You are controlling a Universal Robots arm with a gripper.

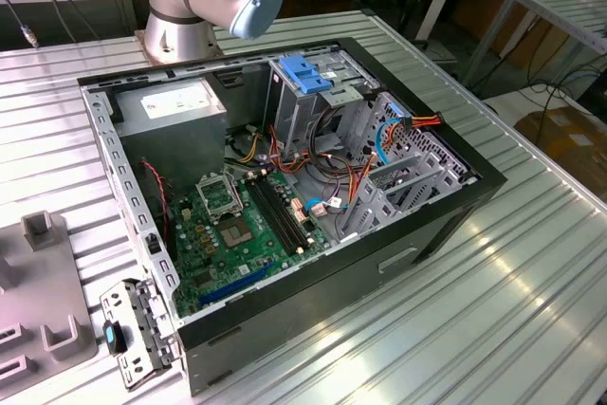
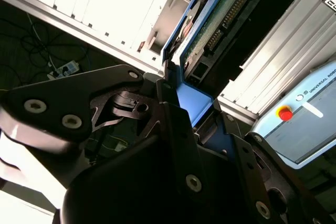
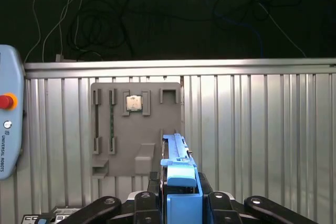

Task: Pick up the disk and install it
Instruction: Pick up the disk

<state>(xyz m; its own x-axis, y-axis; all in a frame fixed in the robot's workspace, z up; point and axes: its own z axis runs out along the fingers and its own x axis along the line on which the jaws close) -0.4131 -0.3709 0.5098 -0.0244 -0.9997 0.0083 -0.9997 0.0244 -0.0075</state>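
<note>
The disk stands on edge between my fingers, its blue plastic carrier frame clamped at the near end. In the second wrist view the disk shows its green circuit board side with the blue frame along its edge. My gripper is shut on that blue frame, also seen from the side as black linkages around my gripper. The disk is held in the air above the ribbed metal table.
An open computer case lies on the table with a motherboard, a drive cage with a blue handle and a grey box with a white sticker. A grey parts tray lies below the disk. A control pendant sits beside it.
</note>
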